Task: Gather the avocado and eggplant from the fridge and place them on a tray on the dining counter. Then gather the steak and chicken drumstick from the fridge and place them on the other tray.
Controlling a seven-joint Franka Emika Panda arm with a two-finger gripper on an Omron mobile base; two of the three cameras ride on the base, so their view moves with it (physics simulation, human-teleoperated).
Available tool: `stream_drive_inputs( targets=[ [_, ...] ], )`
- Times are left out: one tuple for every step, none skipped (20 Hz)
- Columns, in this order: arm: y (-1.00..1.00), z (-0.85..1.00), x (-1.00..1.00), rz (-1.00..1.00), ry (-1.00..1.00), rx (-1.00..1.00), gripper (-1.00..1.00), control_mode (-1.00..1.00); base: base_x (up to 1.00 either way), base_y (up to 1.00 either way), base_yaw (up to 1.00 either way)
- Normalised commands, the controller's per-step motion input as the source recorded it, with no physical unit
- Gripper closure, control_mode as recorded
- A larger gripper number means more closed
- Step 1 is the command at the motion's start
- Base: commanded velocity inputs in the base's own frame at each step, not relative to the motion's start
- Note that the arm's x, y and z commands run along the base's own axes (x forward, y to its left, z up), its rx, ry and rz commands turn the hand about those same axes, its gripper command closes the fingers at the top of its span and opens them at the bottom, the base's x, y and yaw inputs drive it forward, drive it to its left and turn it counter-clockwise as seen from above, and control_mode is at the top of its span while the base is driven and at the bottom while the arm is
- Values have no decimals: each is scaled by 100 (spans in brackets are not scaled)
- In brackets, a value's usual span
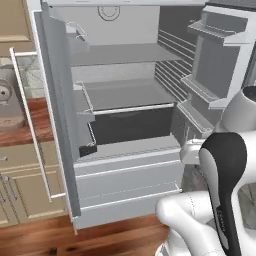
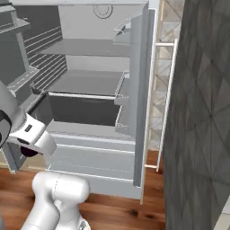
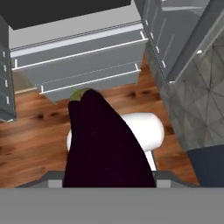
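Note:
A dark purple eggplant (image 3: pixel 103 140) with a green stem cap rises from the bottom of the hand view. My gripper (image 3: pixel 109 181) is shut on its lower end, and its fingers show on either side of the fruit. The hand (image 2: pixel 30 134) hangs low in front of the open fridge (image 1: pixel 125 100), above the wooden floor (image 3: pixel 35 131), pointing down and away from the shelves. The avocado, steak, chicken drumstick and trays are out of view.
The fridge's doors (image 1: pixel 217 60) stand swung wide on both sides. Its lower drawers (image 1: pixel 127 185) are pushed in. A wooden counter with a coffee machine lies to the left. A dark tiled wall (image 2: pixel 202 112) stands close on the right.

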Motion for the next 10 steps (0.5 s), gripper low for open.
stream_drive_inputs(
  targets=[
    [0, 0, 0, 0, 0, 0, 100, 100, -100, 7, -8],
    [0, 0, 0, 0, 0, 0, 100, 100, -100, 9, -8],
    [0, 0, 0, 0, 0, 0, 100, 100, -100, 11, -8],
    [0, 0, 0, 0, 0, 0, 100, 100, -100, 13, -8],
    [0, 0, 0, 0, 0, 0, 100, 100, -100, 17, -7],
    [0, 0, 0, 0, 0, 0, 100, 100, -100, 17, -6],
    [0, 0, 0, 0, 0, 0, 100, 100, -100, 22, -6],
    [0, 0, 0, 0, 0, 0, 100, 100, -100, 23, -6],
    [0, 0, 0, 0, 0, 0, 100, 100, -100, 22, -6],
    [0, 0, 0, 0, 0, 0, 100, 100, -100, 24, -6]
  ],
)
